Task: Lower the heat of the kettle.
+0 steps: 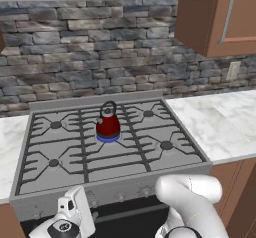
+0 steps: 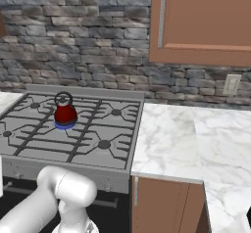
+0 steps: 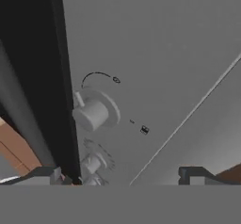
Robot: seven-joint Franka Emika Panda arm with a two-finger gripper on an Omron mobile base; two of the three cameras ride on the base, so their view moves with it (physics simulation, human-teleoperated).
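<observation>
Here, the kettle [image 1: 108,123] sits upright at the centre of the stove [image 1: 165,113], on the middle burner, a ring of blue flame under its base. My arm is low in front of the stove's front panel [image 3: 155,53]. Through my hand camera, my gripper [image 3: 122,176] is released, its two fingertips spread wide at six o'clock. A round grey knob [image 3: 92,112] sits at about ten o'clock from them, apart from both fingers. A smaller knob [image 3: 92,163] lies nearer my left fingertip.
</observation>
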